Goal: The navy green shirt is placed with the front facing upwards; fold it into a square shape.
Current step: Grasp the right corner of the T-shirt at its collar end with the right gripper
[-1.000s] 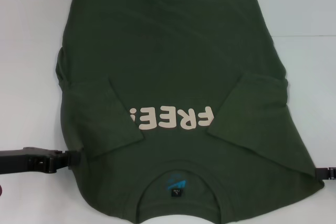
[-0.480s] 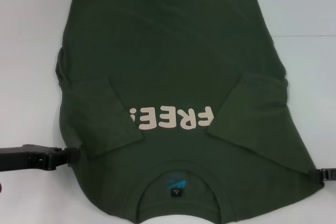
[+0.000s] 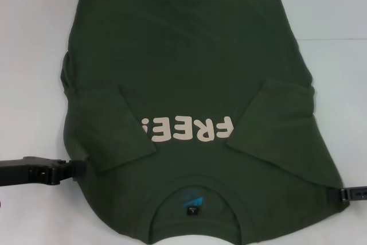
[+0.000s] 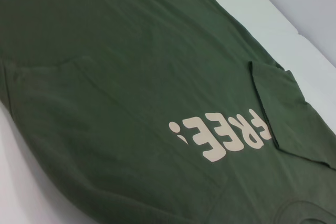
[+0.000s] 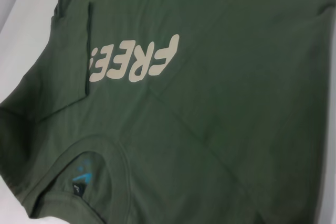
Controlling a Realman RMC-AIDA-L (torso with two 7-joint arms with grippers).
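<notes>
The navy green shirt (image 3: 189, 67) lies flat, front up, on the white table, its collar toward me. Both short sleeves are folded inward over the chest, flanking the cream "FREE!" lettering (image 3: 189, 130). A black neck label (image 3: 194, 209) with a blue mark shows inside the collar. My left gripper (image 3: 80, 166) is low at the shirt's left edge, by the shoulder, touching the cloth. At the right shoulder edge, my right gripper (image 3: 341, 194) meets the fabric. The left wrist view shows the shirt (image 4: 131, 77) and the right wrist view shows the shirt (image 5: 220, 77), but neither shows that arm's own gripper.
The white table (image 3: 338, 15) surrounds the shirt, with bare surface on the left, the right and beyond the hem. A faint seam in the tabletop (image 3: 332, 39) runs off to the right.
My right gripper has slid slightly inward, to the left, at the shirt's right shoulder edge. The left gripper has shifted slightly up along the left edge. The shirt has shifted slightly at the shoulders.
</notes>
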